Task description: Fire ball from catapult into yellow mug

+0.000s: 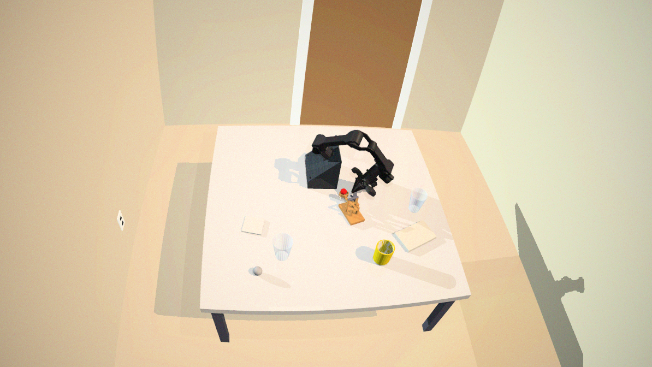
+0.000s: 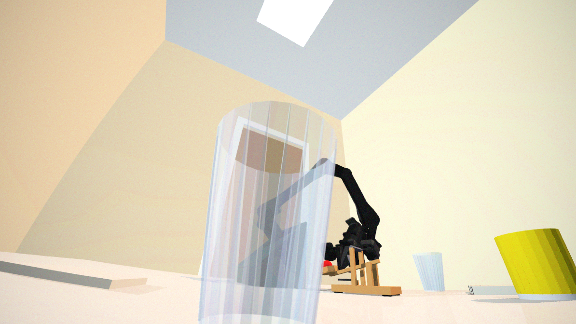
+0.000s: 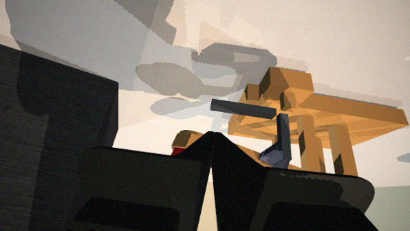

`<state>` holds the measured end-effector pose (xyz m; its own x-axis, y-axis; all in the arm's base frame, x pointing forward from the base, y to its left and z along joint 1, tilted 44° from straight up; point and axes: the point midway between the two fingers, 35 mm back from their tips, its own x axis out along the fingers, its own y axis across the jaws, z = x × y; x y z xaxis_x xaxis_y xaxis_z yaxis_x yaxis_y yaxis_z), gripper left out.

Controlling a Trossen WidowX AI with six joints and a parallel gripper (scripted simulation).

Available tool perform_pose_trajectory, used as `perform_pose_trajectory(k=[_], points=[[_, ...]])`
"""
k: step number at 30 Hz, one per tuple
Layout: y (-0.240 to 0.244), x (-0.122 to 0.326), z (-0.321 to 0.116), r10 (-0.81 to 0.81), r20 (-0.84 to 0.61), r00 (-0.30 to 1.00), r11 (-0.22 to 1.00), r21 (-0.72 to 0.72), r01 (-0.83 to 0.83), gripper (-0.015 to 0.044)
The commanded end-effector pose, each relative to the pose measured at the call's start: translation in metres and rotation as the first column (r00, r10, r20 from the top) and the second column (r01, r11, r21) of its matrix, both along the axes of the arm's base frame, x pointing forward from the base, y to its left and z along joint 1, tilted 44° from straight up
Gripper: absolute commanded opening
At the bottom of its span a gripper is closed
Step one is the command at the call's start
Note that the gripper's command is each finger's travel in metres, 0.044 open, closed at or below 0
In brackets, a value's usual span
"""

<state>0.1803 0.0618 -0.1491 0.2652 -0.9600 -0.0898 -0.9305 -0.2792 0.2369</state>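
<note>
The wooden catapult (image 1: 356, 220) (image 2: 366, 290) (image 3: 364, 106) stands on the table in front of the arm's base. The red ball (image 1: 343, 191) (image 2: 327, 263) (image 3: 177, 151) sits in the cup at the end of its throwing arm; in the wrist view my fingers hide most of it. My gripper (image 1: 353, 191) (image 2: 341, 268) (image 3: 213, 138) is shut and empty. Its tips point down beside the throwing arm, close to the catapult's dark latch parts (image 3: 283, 132); whether they touch is unclear. The yellow mug (image 1: 382, 258) (image 2: 531, 261) stands upright, beyond the catapult from the arm's base.
A clear glass (image 1: 416, 200) (image 2: 431, 273) and a flat cream block (image 1: 414, 236) are on the mug's side of the table. Another clear glass (image 1: 283, 247) (image 2: 266, 241), a grey ball (image 1: 258, 270) and a small cream block (image 1: 253, 225) are on the other side. The dark base (image 1: 322, 171) is behind the catapult.
</note>
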Motion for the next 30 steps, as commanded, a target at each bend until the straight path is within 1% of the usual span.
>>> perform_pose_trajectory(k=[1,13,17,21,23,25,27,30], points=[[-0.008,-0.001,-0.006,0.003,-0.014,1.000,1.000,-0.007,-0.003,0.0000],[-0.019,-0.003,-0.016,0.006,-0.028,1.000,1.000,-0.009,-0.006,0.0000],[-0.032,-0.002,-0.028,0.009,-0.039,0.999,0.999,0.032,-0.008,0.0000],[-0.030,-0.002,-0.027,0.009,-0.039,0.999,0.999,0.033,-0.008,0.0000],[-0.009,-0.002,-0.022,0.013,-0.043,0.999,0.999,0.036,-0.012,0.0000],[0.023,-0.005,-0.010,0.019,-0.049,0.999,0.999,0.039,-0.017,0.0000],[0.056,-0.013,0.004,0.024,-0.055,0.998,0.999,0.040,-0.022,0.0000],[0.088,-0.026,0.021,0.029,-0.060,0.998,0.999,0.039,-0.027,0.0000]])
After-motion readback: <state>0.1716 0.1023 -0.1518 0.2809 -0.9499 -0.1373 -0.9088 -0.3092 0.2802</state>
